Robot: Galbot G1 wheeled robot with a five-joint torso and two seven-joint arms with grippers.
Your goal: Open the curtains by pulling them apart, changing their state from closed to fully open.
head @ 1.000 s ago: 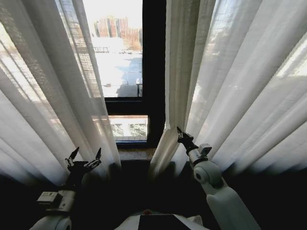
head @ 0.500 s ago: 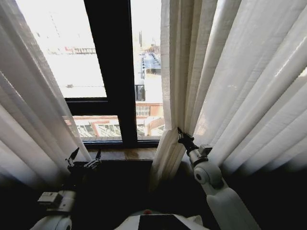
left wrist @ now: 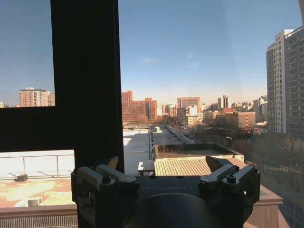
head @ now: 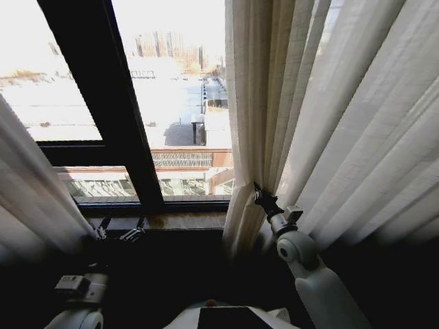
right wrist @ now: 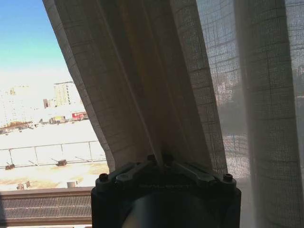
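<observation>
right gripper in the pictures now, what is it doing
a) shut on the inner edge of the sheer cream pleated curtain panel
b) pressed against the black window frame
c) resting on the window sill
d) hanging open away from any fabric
a: the right gripper has its jaws closed, pinching a fold at the inner edge of the right sheer cream pleated curtain panel, and the right wrist view shows the fabric gathered between them.

Place: a room high up in a city building, at a window.
Window: tall glass panes in a black window frame (head: 103, 103), with a narrow stone sill (head: 182, 221) along the foot.
Drapery: the curtains (head: 329, 116), sheer cream pleated fabric, hang at both sides.
Outlook: flat rooftops (left wrist: 190, 164), railings, distant high-rise blocks (left wrist: 285, 80), clear sky.
</observation>
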